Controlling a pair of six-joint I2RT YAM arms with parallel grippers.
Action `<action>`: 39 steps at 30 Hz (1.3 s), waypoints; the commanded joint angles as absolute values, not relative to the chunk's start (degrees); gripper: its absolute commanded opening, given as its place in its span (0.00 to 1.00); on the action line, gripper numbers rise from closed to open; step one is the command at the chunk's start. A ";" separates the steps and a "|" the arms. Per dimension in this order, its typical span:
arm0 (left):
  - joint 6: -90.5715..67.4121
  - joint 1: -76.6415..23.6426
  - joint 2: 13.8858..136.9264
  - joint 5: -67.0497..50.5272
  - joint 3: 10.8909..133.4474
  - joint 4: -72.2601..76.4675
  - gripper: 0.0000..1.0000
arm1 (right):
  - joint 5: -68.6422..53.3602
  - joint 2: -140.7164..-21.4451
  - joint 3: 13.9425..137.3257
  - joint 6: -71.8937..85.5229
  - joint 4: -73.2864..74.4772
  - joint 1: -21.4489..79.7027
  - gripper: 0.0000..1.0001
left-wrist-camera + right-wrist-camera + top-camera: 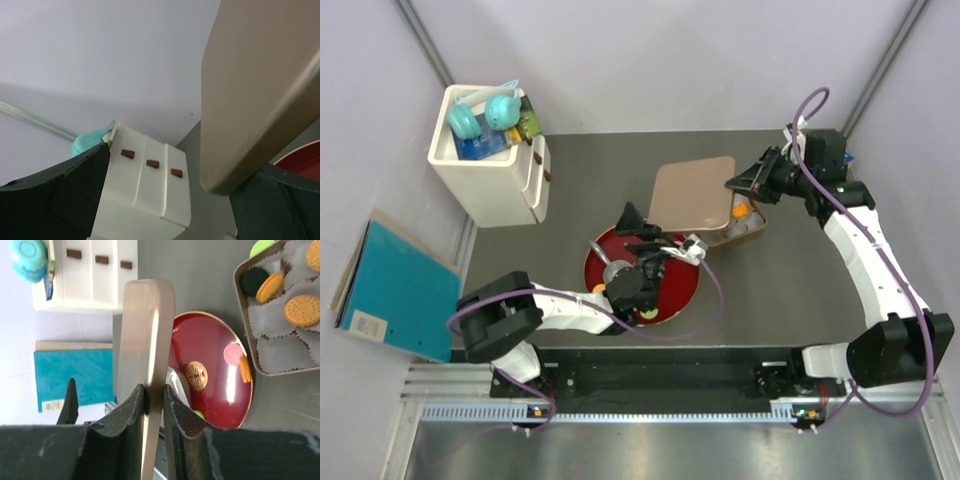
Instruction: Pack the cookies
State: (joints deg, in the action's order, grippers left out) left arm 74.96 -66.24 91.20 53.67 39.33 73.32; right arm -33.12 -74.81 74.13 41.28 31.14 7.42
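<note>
1. The right gripper [154, 392] is closed tight on the edge of the flat beige lid with rounded corners [692, 192]. It holds the lid raised over the left part of the shallow tan metal tin [239, 320], so this arm is occupied.
2. The left gripper [645, 230] hovers over the round glossy red plate [210, 340]. Its fingers are spread wide with the lid's edge between them, not gripped, and they point away from the bases, toward the lid.
3. The small flat disc cookies [302, 310] are in three places. A few orange ones and a dark one sit among the white crinkled paper cups [280, 350] in the tin. A pink one [233, 354], an orange one beside it and a green one lie on the plate. Another green one lies on the table beside the tin.
4. The plate cookies lie below the left gripper, near its wrist rather than ahead of its fingertips, so the left arm is by far the nearer. The tin sits just to the right of the plate. The coming pick likely calls for tipping those fingers downward, then carrying rightward under the raised lid.
</note>
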 commanded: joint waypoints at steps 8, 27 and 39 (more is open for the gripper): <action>61.01 -61.79 85.71 71.45 37.44 91.35 0.99 | -18.21 -75.41 70.95 47.45 15.40 4.83 0.00; 0.09 -52.21 62.58 63.46 40.34 19.78 0.85 | -21.70 -79.80 63.11 54.84 -10.00 4.83 0.00; -2.11 -52.21 62.67 62.05 39.38 19.86 0.84 | -15.74 -86.57 48.79 71.72 -53.67 5.97 0.00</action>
State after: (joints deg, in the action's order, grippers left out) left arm -0.05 -52.12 63.42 63.11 40.18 19.22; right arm -20.73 -83.92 54.13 65.82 -31.99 5.28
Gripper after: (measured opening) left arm 0.840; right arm 0.097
